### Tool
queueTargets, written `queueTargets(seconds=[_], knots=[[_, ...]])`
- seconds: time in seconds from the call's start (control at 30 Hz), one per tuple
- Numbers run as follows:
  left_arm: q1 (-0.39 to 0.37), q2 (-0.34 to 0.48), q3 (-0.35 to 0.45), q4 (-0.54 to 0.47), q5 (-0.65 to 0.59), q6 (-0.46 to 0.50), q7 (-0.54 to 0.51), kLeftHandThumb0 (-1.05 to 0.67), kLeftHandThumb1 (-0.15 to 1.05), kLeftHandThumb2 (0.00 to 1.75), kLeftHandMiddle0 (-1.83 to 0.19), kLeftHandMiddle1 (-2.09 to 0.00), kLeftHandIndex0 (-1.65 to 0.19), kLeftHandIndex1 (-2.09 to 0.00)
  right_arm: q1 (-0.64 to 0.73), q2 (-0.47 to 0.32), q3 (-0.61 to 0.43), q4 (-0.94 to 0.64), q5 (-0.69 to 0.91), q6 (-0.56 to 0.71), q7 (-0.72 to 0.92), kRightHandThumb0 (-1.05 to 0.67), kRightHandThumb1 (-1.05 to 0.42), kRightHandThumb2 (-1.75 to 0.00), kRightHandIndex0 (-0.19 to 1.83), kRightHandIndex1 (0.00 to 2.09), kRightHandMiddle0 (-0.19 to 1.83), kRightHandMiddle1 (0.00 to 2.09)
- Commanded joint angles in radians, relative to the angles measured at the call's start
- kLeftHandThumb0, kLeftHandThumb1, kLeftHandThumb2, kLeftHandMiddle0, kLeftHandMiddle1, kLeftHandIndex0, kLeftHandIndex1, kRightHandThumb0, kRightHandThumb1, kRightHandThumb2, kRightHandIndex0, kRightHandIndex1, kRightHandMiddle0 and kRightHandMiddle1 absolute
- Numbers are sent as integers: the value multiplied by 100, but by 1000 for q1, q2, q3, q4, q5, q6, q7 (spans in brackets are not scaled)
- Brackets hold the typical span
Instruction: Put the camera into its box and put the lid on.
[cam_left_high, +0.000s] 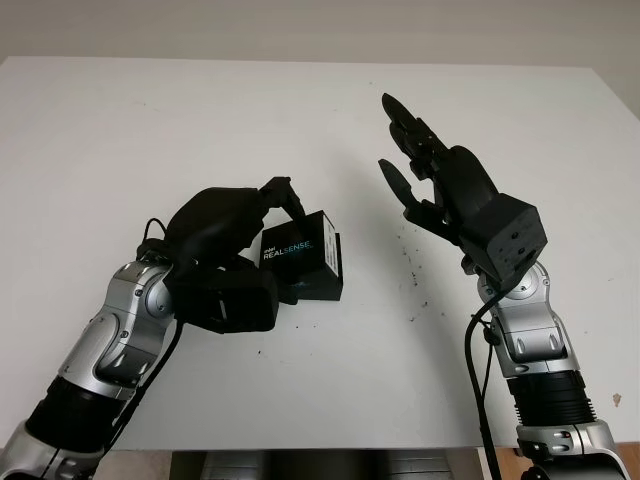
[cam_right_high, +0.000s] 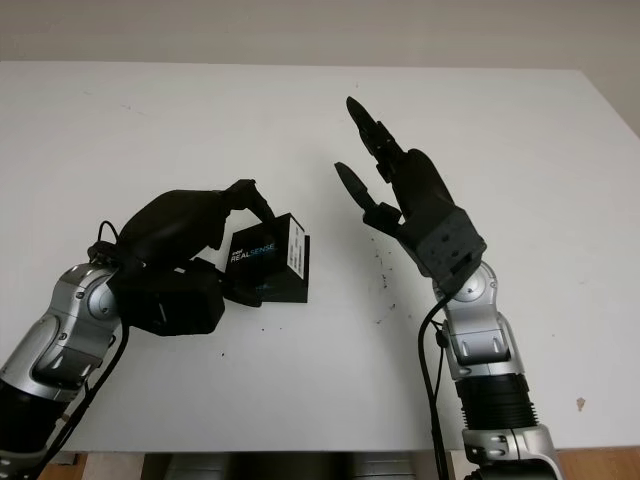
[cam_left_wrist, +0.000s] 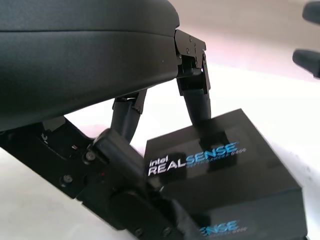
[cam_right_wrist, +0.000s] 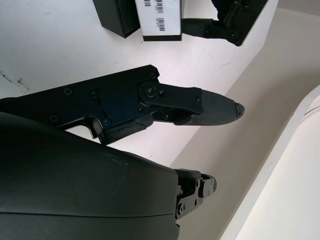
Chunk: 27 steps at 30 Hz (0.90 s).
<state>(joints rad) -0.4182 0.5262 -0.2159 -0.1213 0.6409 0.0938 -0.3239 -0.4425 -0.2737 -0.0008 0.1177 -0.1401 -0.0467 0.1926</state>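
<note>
— So where does the box sit from your robot hands?

— Your left robot hand (cam_left_high: 262, 232) is already on it: the black cardboard RealSense box with its lid (cam_left_high: 304, 262) lies on the white surface (cam_left_high: 200, 110) directly under those fingers, one fingertip (cam_left_wrist: 199, 105) pressing the top of the lid, another down its near side. Its long axis looks to run across you, tilted slightly.

— And the right one?

— Your right robot hand (cam_left_high: 425, 165) is raised well apart to the box's right, open, holding nothing, palm facing the box.

— Is the lid seated?

— You can't tell for sure; it appears skewed over the base, so pressing it square likely comes next.
</note>
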Motion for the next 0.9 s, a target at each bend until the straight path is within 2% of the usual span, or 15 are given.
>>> queueTargets(seconds=[0.0, 0.1, 0.3, 0.47, 0.63, 0.73, 0.87], knots=[[-61, -8, 39, -51, -15, 18, -6, -29, 105, 17, -32, -200, -14, -173, 1, -7, 1, -11, 4, -12, 2, -69, -105, -54, 12, 5, 10, 5], [-67, -2, 54, -90, -38, 43, -32, -27, 105, 17, -34, -190, -16, -165, 2, -6, 2, -11, 5, -10, -1, -69, -105, -54, 12, 5, 10, 5], [-69, 3, 84, -115, -73, 16, -20, -26, 105, 14, -42, -188, -18, -167, 4, -8, 4, -4, 5, -20, -1, -68, -105, -54, 12, 6, 11, 5], [-69, 11, 97, -136, -79, 28, -32, -26, 105, 13, -47, -179, -22, -159, 7, -9, 5, -5, 5, -17, 1, -68, -105, -54, 11, 5, 10, 5], [-80, 20, 94, -154, -74, 69, -68, -28, 105, 16, -43, -183, -22, -158, 9, -8, 3, -10, 11, -4, 6, -69, -105, -54, 10, 5, 10, 5], [-91, 23, 88, -159, -69, 89, -93, -28, 105, 17, -40, -193, -21, -163, 10, -5, 4, -12, 7, -6, 2, -69, -105, -54, 10, 5, 10, 5], [-88, 19, 88, -157, -81, 81, -101, -27, 105, 15, -40, -195, -19, -166, 11, -2, 5, -12, 5, -1, -3, -69, -105, -53, 10, 5, 10, 5]])
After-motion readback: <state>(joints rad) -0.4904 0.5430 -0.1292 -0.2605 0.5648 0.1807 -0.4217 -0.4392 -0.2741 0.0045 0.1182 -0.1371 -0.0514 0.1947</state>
